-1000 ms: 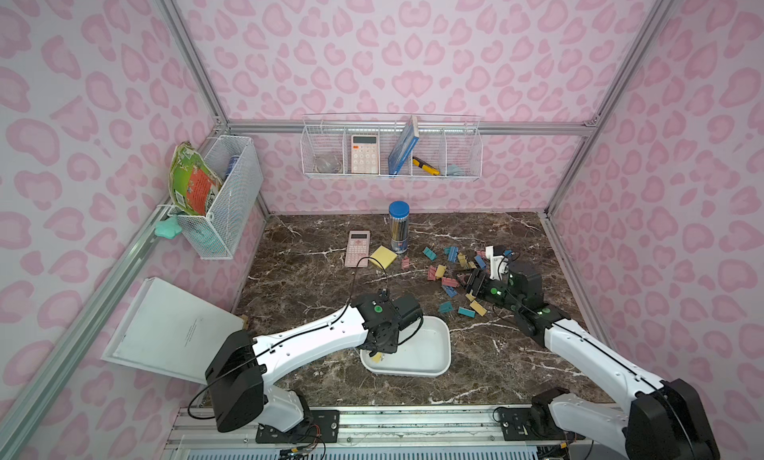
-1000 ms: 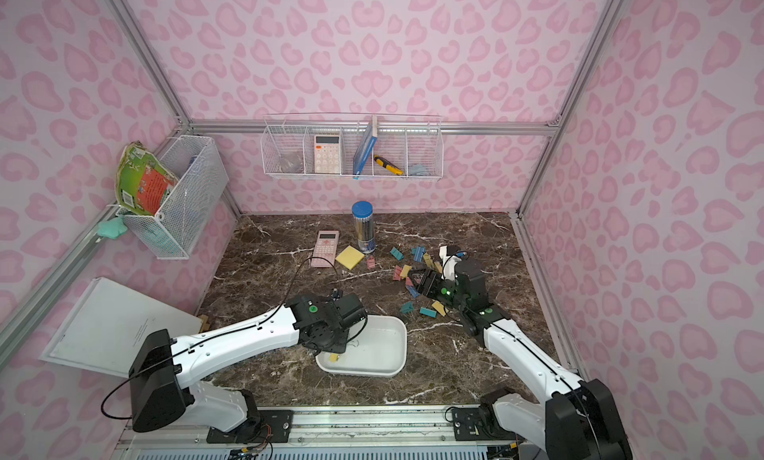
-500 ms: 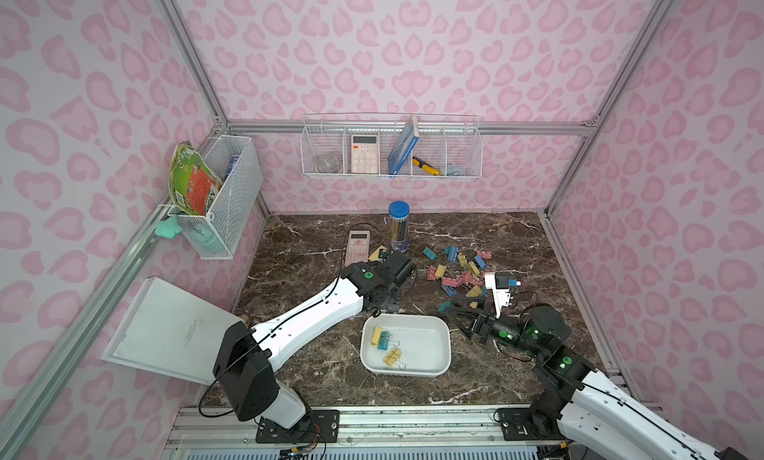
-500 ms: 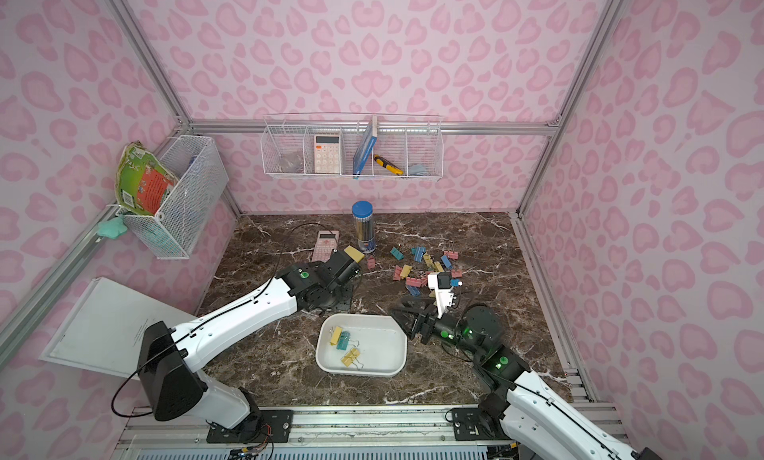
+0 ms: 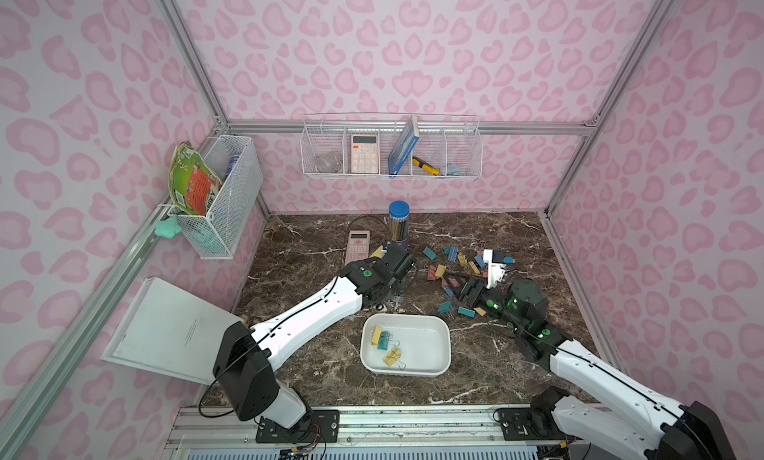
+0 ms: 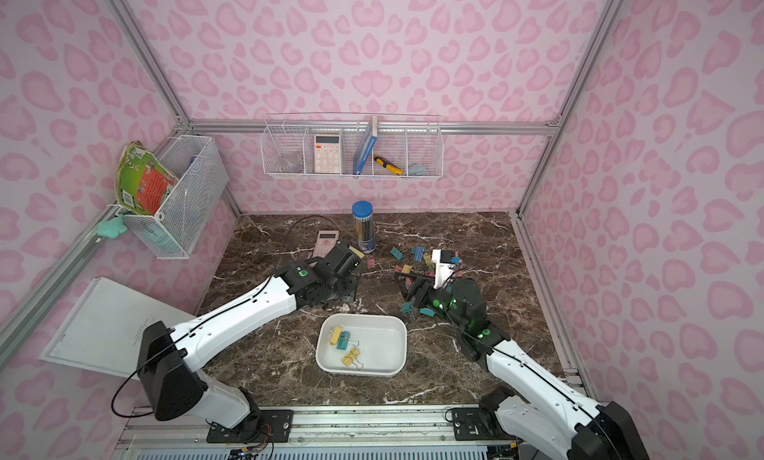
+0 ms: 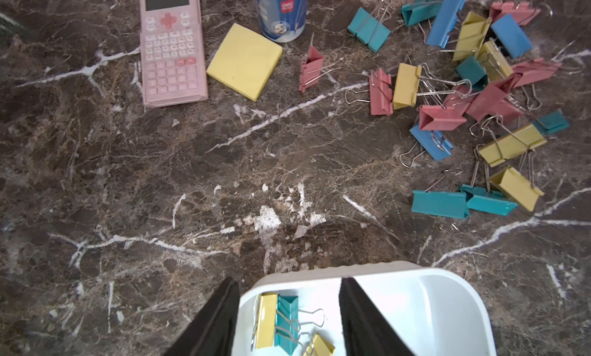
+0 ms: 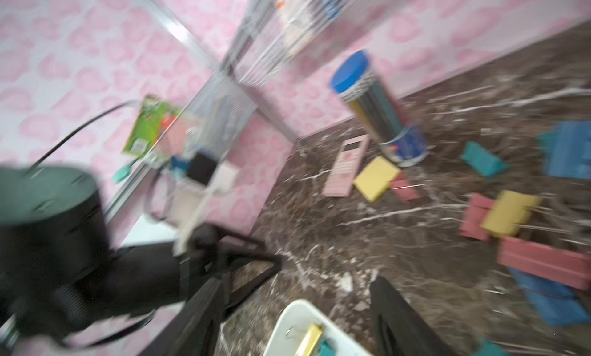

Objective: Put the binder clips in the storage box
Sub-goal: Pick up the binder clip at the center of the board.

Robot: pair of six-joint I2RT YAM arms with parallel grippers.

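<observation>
The storage box [image 5: 445, 334], a shallow white tray, sits near the table's front; its rim [image 7: 335, 269] shows in the left wrist view. Inside lie three binder clips [image 5: 383, 343], two yellow and one teal. Several more binder clips [image 5: 454, 263] in pink, yellow, blue and teal lie scattered behind and right of the box, also in the left wrist view [image 7: 479, 98]. My left gripper [image 5: 392, 294] [image 7: 289, 280] hangs open above the box's far left edge, holding nothing. My right gripper [image 5: 457, 282] [image 8: 299, 280] is open and empty at the pile's near edge; its view is blurred.
A pink calculator [image 5: 358, 247], a yellow sticky-note pad [image 7: 244, 61] and a blue-lidded pen tube [image 5: 399, 226] stand at the back middle. Wire baskets hang on the back wall [image 5: 390, 148] and left wall [image 5: 223, 197]. A white board [image 5: 165, 334] leans at the left.
My left gripper has left the box and moved toward the back; more clips now lie in the box. The right arm pulled back from the pile, then swung toward it again.
</observation>
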